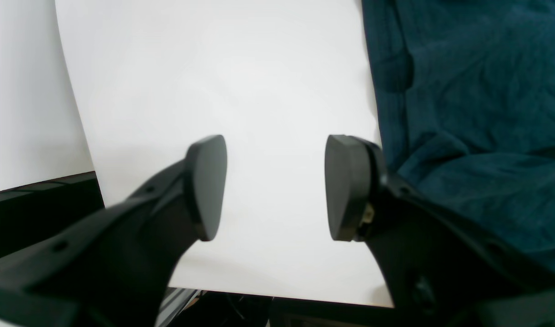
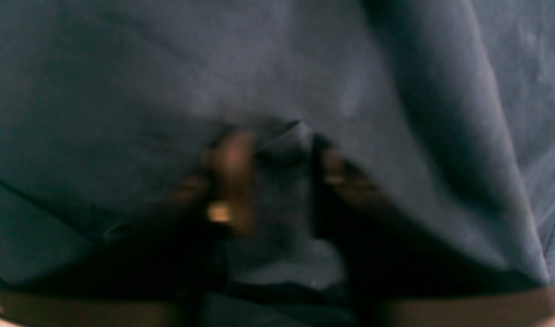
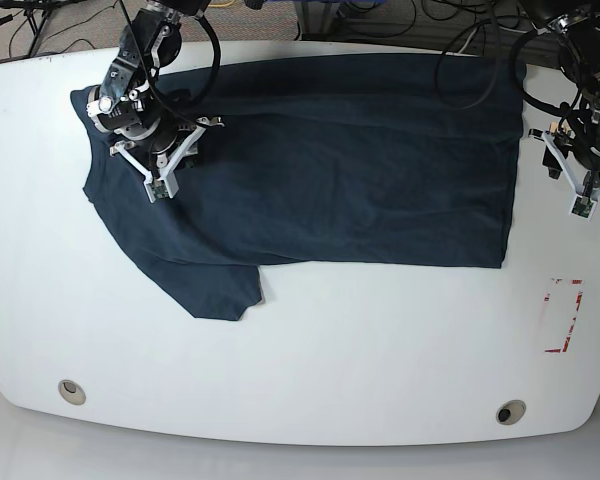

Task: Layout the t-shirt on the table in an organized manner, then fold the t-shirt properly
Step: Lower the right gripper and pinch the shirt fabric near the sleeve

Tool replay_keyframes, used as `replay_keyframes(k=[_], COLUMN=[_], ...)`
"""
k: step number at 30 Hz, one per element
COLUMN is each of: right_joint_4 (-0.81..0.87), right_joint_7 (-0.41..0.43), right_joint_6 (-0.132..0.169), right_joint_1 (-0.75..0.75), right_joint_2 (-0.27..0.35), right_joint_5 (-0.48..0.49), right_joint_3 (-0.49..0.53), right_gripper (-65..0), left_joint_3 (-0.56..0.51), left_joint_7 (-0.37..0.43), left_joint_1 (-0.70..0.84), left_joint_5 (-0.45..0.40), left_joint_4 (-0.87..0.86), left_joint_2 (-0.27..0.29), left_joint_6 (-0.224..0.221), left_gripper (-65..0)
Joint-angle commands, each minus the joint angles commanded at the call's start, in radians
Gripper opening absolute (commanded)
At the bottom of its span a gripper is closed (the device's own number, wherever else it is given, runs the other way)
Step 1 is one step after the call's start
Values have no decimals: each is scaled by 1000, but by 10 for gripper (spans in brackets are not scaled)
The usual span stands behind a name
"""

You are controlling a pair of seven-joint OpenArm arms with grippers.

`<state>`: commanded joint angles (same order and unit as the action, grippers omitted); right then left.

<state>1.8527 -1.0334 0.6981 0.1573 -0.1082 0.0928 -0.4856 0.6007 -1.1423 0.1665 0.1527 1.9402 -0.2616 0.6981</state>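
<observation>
The dark navy t-shirt [image 3: 350, 160] lies spread across the far half of the white table [image 3: 310, 360], with one sleeve [image 3: 215, 285] pointing toward the front. My right gripper [image 3: 158, 180] rests on the shirt's left end. In its blurred wrist view the gripper [image 2: 282, 172] is open over the t-shirt [image 2: 284, 136]. My left gripper [image 3: 583, 200] hangs over bare table just right of the shirt's right edge. In its wrist view the left gripper [image 1: 275, 186] is open with nothing between the fingers, and the t-shirt [image 1: 477, 113] lies beside the right finger.
Two round grey grommet holes [image 3: 71, 390] [image 3: 510, 411] sit near the front edge. A red-white tape rectangle [image 3: 563, 315] marks the right side. Cables run behind the table's far edge. The table edge [image 1: 282, 297] lies close under the left gripper.
</observation>
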Motion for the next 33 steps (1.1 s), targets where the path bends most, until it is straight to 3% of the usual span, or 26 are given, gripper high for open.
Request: replay_keyframes(k=[3, 7, 12, 16, 27, 33], right_joint_4=[0, 0, 5, 0, -20, -35], right_joint_7=[0, 0, 0, 0, 0, 0], right_joint_6=[0, 0, 0, 0, 0, 0], right_joint_1=[0, 2, 5, 5, 2, 2], right_joint_2=[0, 0, 0, 0, 0, 0], right_joint_5=[0, 0, 0, 0, 0, 0], right_joint_3=[0, -3, -3, -5, -5, -5], right_gripper=[-606, -537, -376, -306, -379, -382], left_joint_3=[0, 0, 0, 0, 0, 0], left_joint_7=[0, 0, 0, 0, 0, 0], left_joint_1=[0, 0, 0, 0, 0, 0], left_joint_5=[0, 2, 2, 2, 3, 3], left_joint_4=[0, 0, 0, 0, 0, 0], left_joint_2=[0, 0, 0, 0, 0, 0], left_joint_6=[0, 0, 0, 0, 0, 0], left_gripper=[-331, -331, -331, -331, -331, -331])
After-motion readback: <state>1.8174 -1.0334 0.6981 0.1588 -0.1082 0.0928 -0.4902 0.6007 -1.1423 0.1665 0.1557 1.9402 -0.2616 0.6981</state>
